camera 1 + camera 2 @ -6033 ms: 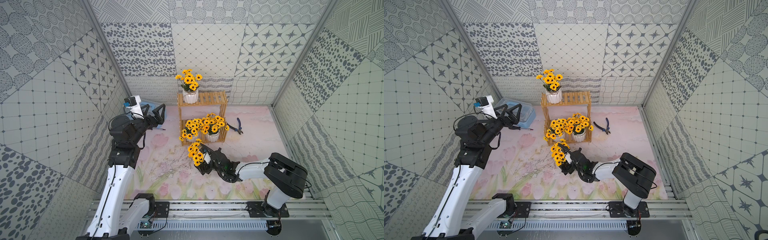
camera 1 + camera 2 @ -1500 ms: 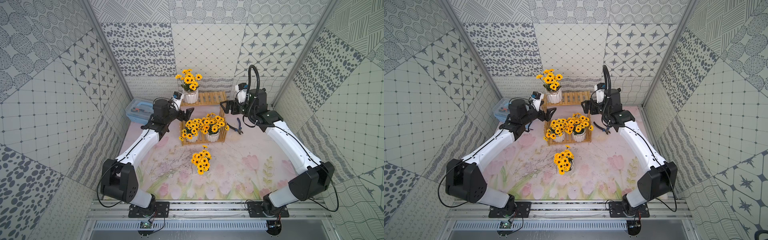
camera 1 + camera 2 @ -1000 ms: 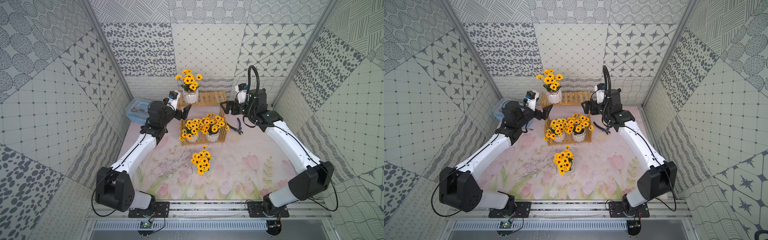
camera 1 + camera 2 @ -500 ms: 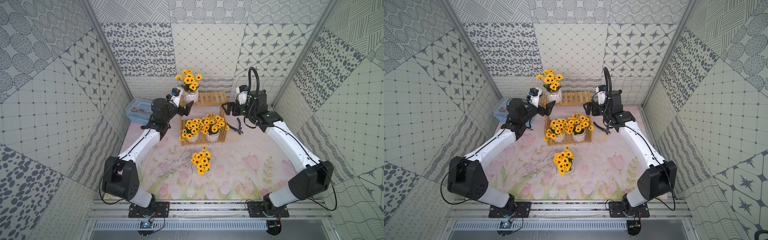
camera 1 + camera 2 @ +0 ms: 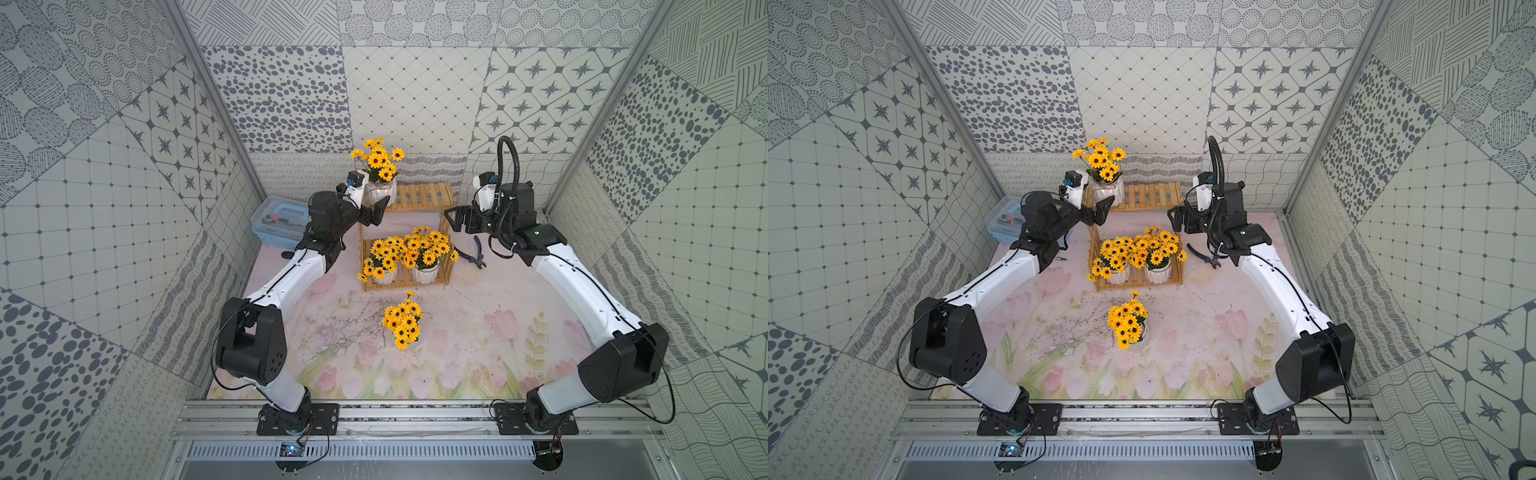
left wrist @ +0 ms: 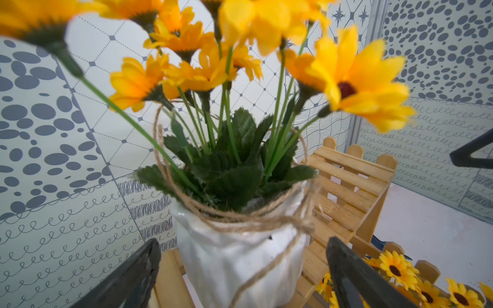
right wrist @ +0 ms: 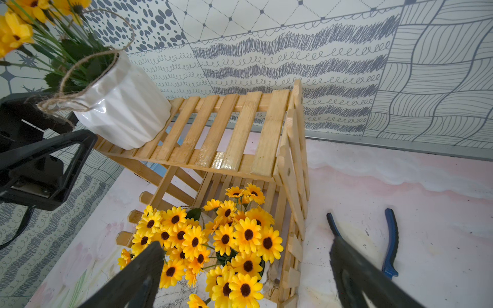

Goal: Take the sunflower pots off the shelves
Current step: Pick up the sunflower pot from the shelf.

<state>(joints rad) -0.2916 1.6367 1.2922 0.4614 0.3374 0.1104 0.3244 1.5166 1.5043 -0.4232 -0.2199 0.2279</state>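
Note:
One of the sunflower pots [image 6: 240,253] stands at the left end of the shelves' top tier [image 5: 422,195]. My left gripper [image 6: 241,256] is open, a finger on either side of the pot with a gap to each. Two more pots [image 5: 384,274] [image 5: 426,272] sit side by side on the lower tier, their yellow blooms spilling forward. Another pot [image 5: 401,326] stands on the mat in front of the shelves. My right gripper [image 7: 245,256] hangs open and empty at the shelves' right end, above the lower-tier flowers [image 7: 226,240].
A pale blue toolbox [image 5: 278,220] sits by the left wall behind my left arm. Blue-handled pliers [image 5: 476,253] lie on the mat just right of the shelves, under my right arm. Patterned walls close in at the back and sides.
My left gripper has moved down and in, so its open fingers now flank the top-tier pot. The right arm has risen and moved well across.

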